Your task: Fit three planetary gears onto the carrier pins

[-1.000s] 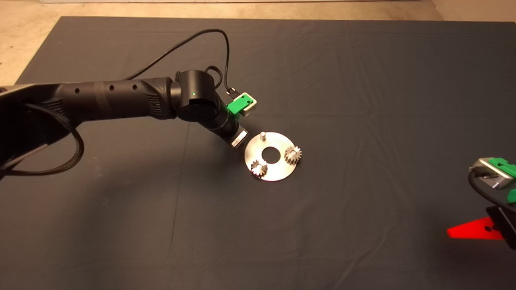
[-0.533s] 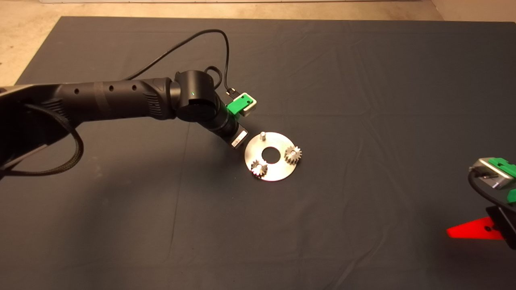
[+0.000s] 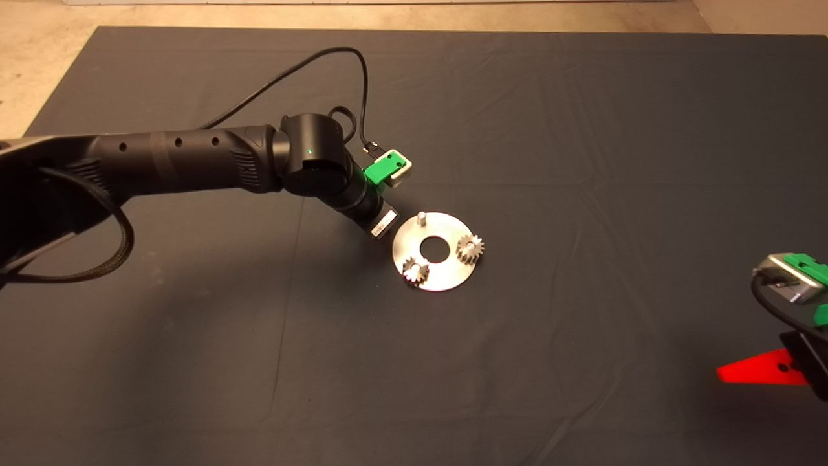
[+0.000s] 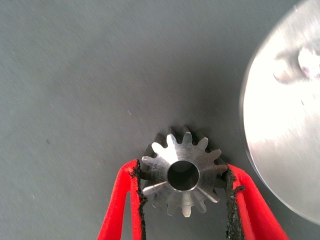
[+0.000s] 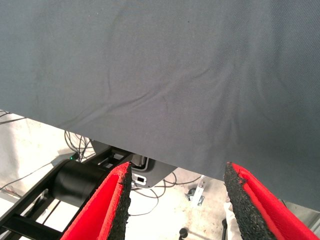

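– What have you got on the left arm?

– My left pincer [image 4: 182, 192] is clenched on a small silver toothed metal gear with a shiny face and a centre bore [image 4: 182, 172], one black pad against its teeth on each side. It sits over the dark mat [image 3: 582, 162] covering the table, just beside the rim of the flat round silver disc with the large centre hole [image 3: 446, 275].

– And the disc itself?

– From the head camera I see two more of those gears on it: one [image 3: 416, 270] at the near-left edge, one [image 3: 470, 248] on the right side. The third short silver peg [image 3: 420, 218] stands bare at the far side, nearest my left arm.

– The other arm?

– The right pincer [image 5: 177, 200] is parked at the lower right edge of the mat, fingers spread apart and holding nothing
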{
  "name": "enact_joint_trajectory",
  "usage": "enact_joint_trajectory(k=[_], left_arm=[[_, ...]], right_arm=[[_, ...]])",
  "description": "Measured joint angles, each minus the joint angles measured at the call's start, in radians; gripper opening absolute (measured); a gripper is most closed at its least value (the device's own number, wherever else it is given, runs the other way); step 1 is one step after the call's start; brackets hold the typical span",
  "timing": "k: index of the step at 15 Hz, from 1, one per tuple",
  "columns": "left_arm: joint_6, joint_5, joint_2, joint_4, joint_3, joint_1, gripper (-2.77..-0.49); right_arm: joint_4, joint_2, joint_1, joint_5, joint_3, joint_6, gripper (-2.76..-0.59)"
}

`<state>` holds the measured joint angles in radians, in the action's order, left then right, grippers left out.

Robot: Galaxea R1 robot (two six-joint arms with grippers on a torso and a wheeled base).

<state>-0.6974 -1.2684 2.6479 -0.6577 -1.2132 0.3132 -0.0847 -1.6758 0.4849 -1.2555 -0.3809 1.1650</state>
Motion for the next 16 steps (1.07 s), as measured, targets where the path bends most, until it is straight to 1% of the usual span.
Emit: enact_joint_trajectory(k=[2, 3, 4, 5, 6, 7, 8, 9, 10, 12, 13, 14, 15, 16], left_arm=[[0.0, -0.041, 0.003, 0.003, 0.013, 0.001, -2.61], [0.0, -0.058, 0.003, 0.004, 0.021, 0.005, -2.67], [-0.001, -0.076, 0.003, 0.011, 0.035, 0.018, -2.67], [-0.001, -0.082, 0.004, 0.012, 0.05, 0.04, -2.66], [-0.001, -0.086, 0.007, 0.012, 0.055, 0.068, -2.67], [-0.002, -0.086, 0.009, 0.01, 0.055, 0.084, -2.67], [-0.002, -0.096, 0.009, 0.011, 0.055, 0.095, -2.67], [-0.003, -0.116, 0.012, 0.011, 0.057, 0.101, -2.68], [-0.008, -0.127, 0.014, 0.012, 0.068, 0.112, -2.68], [-0.04, -0.131, 0.014, 0.018, 0.092, 0.146, -2.69], [-0.048, -0.133, 0.018, 0.017, 0.094, 0.154, -2.69], [-0.058, -0.138, 0.031, 0.017, 0.094, 0.156, -2.69], [-0.068, -0.138, 0.056, 0.019, 0.095, 0.155, -2.69], [-0.077, -0.133, 0.082, 0.02, 0.097, 0.155, -2.69]], right_arm=[[0.0, 0.0, 0.0, 0.0, 0.0, 0.0, -2.02], [0.0, 0.0, 0.0, 0.0, 0.0, 0.0, -2.02], [0.0, 0.0, 0.0, 0.0, 0.0, -0.001, -2.02], [0.0, 0.0, 0.0, 0.0, -0.001, -0.001, -2.02], [0.0, 0.0, 0.0, 0.0, -0.001, -0.001, -2.02], [0.0, 0.0, 0.0, 0.0, -0.001, -0.001, -2.02], [0.0, 0.0, 0.0, 0.0, -0.001, -0.001, -2.02], [0.0, 0.0, 0.0, 0.0, -0.001, -0.001, -2.02], [0.0, 0.0, 0.0, 0.0, -0.001, -0.001, -2.02], [0.0, -0.001, 0.0, 0.0, -0.001, -0.001, -2.02], [0.0, 0.0, 0.0, 0.0, -0.001, -0.001, -2.02], [0.0, 0.0, 0.0, 0.0, -0.001, -0.001, -2.02], [0.0, -0.001, 0.0, 0.0, -0.001, -0.001, -2.02], [0.0, -0.001, 0.0, 0.001, -0.001, -0.001, -2.02]])
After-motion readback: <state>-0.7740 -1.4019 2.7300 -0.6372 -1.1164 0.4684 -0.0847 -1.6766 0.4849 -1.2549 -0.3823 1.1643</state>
